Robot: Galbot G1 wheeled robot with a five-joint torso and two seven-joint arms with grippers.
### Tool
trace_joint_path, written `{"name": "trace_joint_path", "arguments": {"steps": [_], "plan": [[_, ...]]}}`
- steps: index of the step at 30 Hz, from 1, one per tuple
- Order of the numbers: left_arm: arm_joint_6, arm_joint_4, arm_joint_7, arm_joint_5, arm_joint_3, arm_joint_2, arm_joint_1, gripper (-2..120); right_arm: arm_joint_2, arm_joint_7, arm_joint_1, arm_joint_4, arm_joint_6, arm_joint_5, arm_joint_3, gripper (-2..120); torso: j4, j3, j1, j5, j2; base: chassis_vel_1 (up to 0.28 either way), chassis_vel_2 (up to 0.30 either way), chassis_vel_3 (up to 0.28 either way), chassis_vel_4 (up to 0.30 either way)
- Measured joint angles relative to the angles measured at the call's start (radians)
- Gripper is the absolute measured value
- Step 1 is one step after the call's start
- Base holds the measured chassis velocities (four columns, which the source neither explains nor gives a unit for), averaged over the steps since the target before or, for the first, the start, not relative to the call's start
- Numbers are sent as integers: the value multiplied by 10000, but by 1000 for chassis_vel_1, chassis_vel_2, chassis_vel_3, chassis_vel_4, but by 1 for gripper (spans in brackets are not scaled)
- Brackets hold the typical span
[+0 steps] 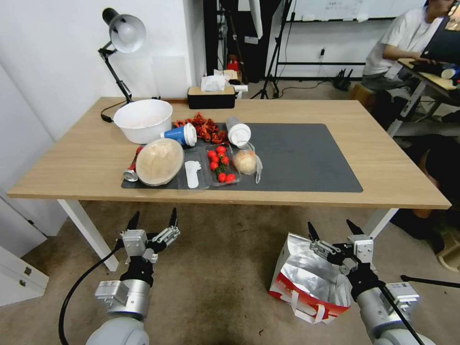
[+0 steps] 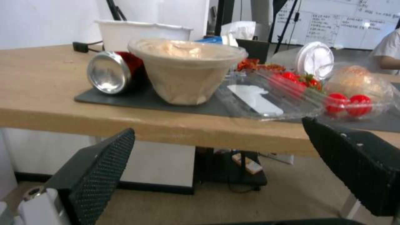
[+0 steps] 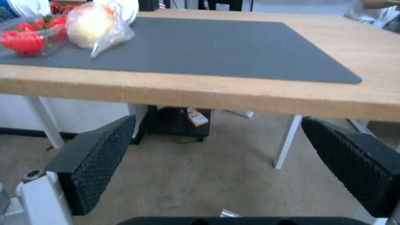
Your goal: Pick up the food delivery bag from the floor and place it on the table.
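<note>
Jaws on both grippers spread wide, nothing between them. Left gripper hangs above the carpet in front of the table's near edge, toward its left corner; its pads frame the table edge in the wrist view. Right gripper hangs just over the bag, which stands on the floor in front of the near edge, by the right leg, mouth open, foil lining showing, white straps drooping at its front. Right pads empty. On the mat, left half: bowl, can, tomato tray, bagged bun. Right half bare.
</note>
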Motion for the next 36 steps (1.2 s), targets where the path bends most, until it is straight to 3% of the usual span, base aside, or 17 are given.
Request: {"name": "trace_joint_path", "arguments": {"steps": [36], "plan": [[-193,567,25,30,144,-103,-272,100,-173,-133,132,-511,-27,-146,-62,100,0,-1000,-746,0,-1747,0,0,0,0]]}}
